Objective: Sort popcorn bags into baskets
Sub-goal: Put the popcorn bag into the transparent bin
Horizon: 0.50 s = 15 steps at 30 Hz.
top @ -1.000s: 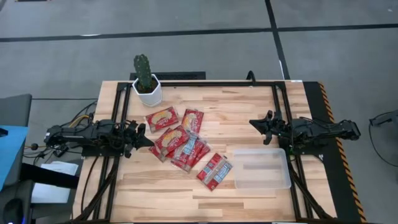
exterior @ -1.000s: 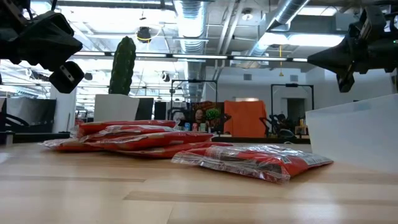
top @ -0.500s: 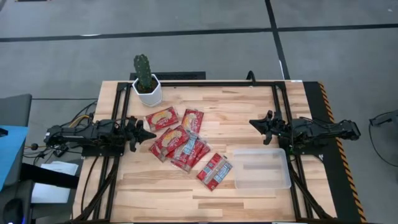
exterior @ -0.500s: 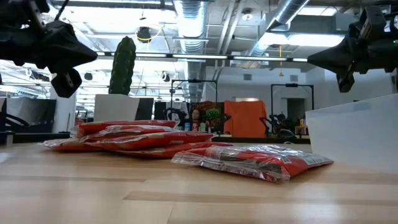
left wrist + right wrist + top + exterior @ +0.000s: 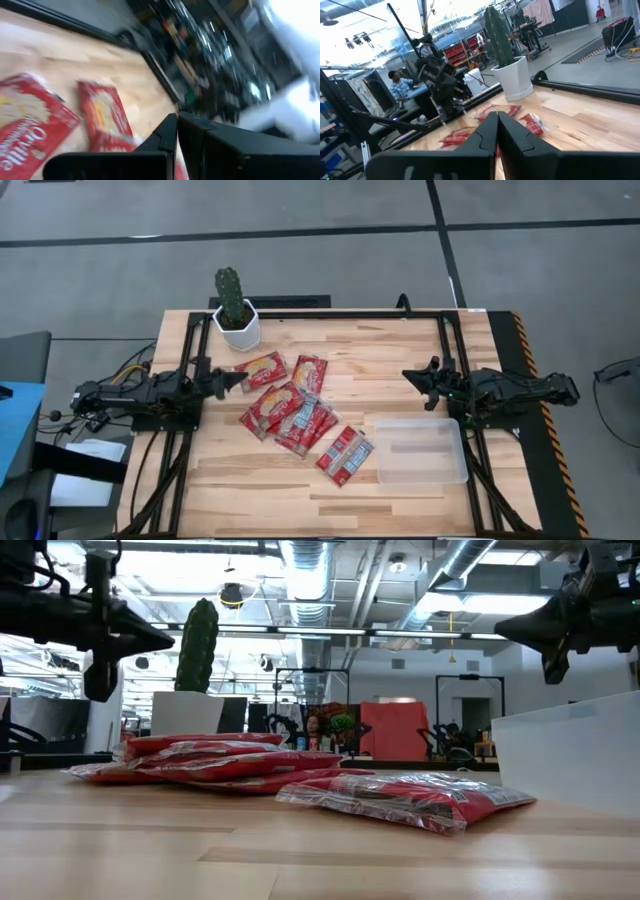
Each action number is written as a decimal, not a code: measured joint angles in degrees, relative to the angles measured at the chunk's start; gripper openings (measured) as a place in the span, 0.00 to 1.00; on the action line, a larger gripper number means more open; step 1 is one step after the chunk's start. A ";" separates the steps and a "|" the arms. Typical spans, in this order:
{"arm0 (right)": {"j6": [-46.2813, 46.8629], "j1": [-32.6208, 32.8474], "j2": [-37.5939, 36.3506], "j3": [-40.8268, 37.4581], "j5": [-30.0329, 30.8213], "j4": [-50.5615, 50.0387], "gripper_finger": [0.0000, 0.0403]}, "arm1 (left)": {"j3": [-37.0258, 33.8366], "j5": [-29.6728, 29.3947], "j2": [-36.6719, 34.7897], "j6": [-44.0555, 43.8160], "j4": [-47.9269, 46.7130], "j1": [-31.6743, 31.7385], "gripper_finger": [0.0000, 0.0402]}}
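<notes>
Popcorn bags (image 5: 297, 412) loose; basket (image 5: 421, 450) beside them.

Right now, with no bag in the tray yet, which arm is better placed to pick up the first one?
Probably the left. The left gripper, fingers together, is right beside the popcorn bags, nearest the bag by the cactus pot. The right gripper is farther from them, beside the tray.

Popcorn bags (image 5: 298, 415) mid-table; basket (image 5: 421, 450) to their right (near edge); cactus pot (image 5: 237, 324) behind bags.
</notes>
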 joint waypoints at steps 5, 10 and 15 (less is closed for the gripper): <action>4.32 -0.01 0.00 0.26 0.07 1.58 0.09 | 0.00 -7.56 0.00 -7.61 2.58 0.02 0.09; 11.62 -0.80 -0.08 0.90 1.55 8.83 0.09 | 0.00 -11.52 0.00 -7.48 9.32 0.02 0.20; 10.32 -2.20 0.26 2.05 2.80 13.37 0.12 | 0.42 -10.58 1.41 -4.83 16.37 0.02 0.32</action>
